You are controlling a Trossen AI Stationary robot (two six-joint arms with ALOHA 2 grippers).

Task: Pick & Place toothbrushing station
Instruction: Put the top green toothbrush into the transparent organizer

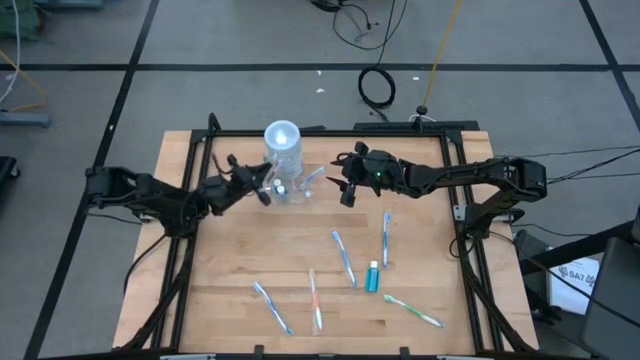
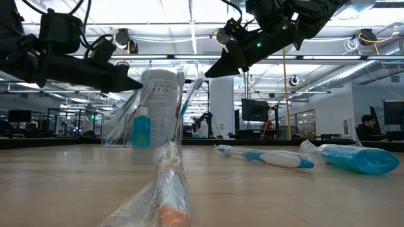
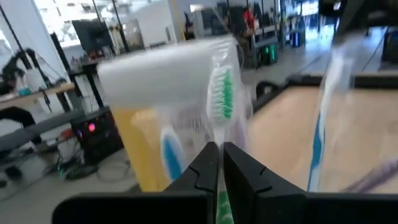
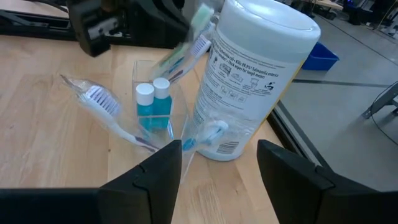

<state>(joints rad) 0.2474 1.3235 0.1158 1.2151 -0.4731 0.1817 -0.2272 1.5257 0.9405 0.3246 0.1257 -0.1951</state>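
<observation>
The toothbrushing station (image 1: 285, 170) stands near the middle of the table's (image 1: 230, 270) far edge: a tall white wipes canister with a pale round lid and a printed label (image 4: 239, 68), with a low clear tray part (image 4: 155, 93) touching its base. Two small teal bottles with white caps (image 4: 153, 106) stand in the tray, and wrapped toothbrushes lean in and against it, one with a pale bristle head (image 4: 99, 99) angled out over the wood. The left gripper (image 1: 262, 187) reaches in from the table's left side and sits just beside the station; its fingers (image 3: 208, 165) are clenched on the handle of a wrapped toothbrush with green bristles (image 3: 221, 93), held right against the cylinder. The right gripper (image 1: 348, 192) hovers above the table just to the other side of the station, apart from it, its fingers (image 4: 165, 165) partly open and released, holding nothing. Toward the table's near edge lie loose wrapped toothbrushes, several with blue handles (image 1: 344, 256), one orange (image 1: 314, 298) and one green (image 1: 412, 311), along with a teal tube (image 1: 373, 276) lying among them. In the low view one wrapped brush (image 2: 167, 189) lies closest to the camera, pointing toward the station.
</observation>
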